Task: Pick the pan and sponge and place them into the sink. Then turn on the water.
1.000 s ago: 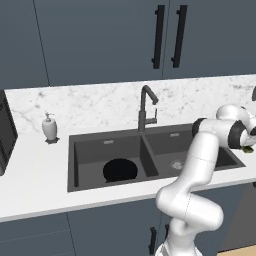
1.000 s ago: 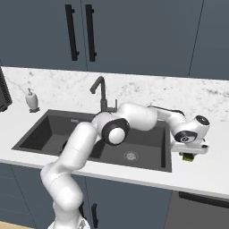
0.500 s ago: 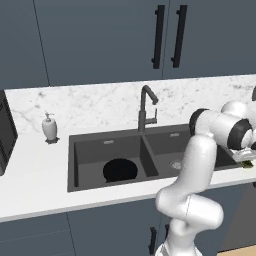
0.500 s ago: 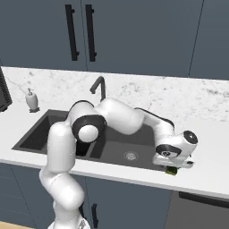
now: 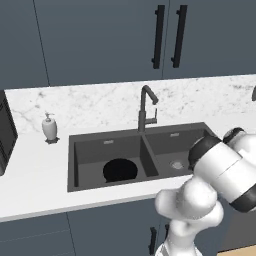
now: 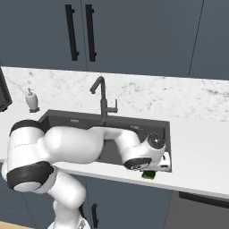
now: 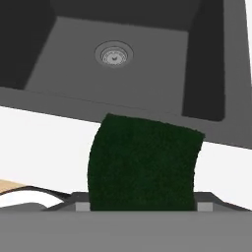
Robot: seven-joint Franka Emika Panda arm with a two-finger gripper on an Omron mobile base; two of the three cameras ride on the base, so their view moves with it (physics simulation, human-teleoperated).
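My gripper (image 6: 149, 174) is closed on the sponge (image 7: 143, 165), green face up, above the counter's (image 6: 197, 152) front edge beside the sink's (image 7: 123, 74) right basin.

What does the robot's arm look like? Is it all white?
Mostly white, but not all. The arm is made of fat, smooth, rounded white tubes, like big sausages joined together. Where the pieces meet there are dark grey and black rings and caps. Its hand, the gripper, is a small white block with dark parts underneath. There are no loose cables, stickers or writing on it.
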